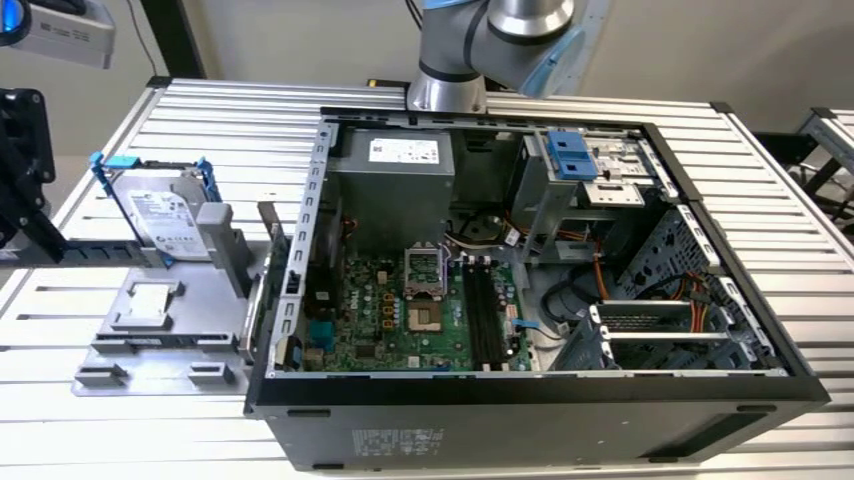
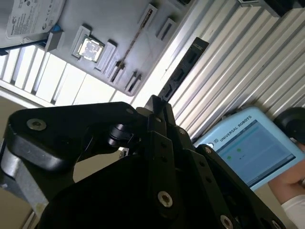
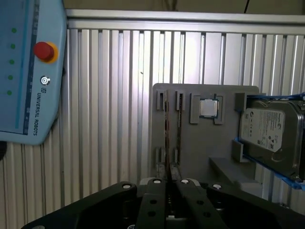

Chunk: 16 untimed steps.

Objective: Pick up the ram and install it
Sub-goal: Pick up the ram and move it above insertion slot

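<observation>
Ram (image 3: pixel 166 129) — out of slot of grey holder (image 3: pixel 205 157), lifted. Gripper (image 3: pixel 169 182) holding it, fingers (image 3: pixel 155 193) pressed together on it. Step: carry to computer's slot — grasp needs fingers kept shut on thin board.

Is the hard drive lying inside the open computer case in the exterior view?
No, the hard drive rests on the gray holder outside the computer case, at the exterior view's left.
</observation>
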{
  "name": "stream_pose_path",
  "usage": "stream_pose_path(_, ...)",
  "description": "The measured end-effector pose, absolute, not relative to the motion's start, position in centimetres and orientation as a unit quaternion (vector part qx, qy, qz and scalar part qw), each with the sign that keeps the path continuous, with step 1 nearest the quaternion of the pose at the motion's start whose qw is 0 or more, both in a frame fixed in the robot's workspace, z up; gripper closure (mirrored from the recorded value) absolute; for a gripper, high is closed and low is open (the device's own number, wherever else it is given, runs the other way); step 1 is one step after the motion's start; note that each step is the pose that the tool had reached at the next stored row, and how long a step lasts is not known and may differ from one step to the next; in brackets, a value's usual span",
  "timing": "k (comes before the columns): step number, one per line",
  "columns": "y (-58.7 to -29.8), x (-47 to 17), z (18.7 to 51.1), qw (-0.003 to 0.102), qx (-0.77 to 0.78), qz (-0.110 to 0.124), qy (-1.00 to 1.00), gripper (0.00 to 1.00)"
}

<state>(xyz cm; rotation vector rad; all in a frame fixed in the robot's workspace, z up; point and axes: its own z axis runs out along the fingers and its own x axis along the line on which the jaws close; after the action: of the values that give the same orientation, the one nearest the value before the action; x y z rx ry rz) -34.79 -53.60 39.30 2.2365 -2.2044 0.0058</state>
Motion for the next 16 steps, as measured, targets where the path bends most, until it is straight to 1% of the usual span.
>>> stream_pose_path(5,-53.6,-34.3,39.4,0.001,0.712,0.002,-0.702,1.0)
stream_pose_path(16,-53.6,-30.3,39.3,0.004,0.712,-0.001,-0.702,1.0)
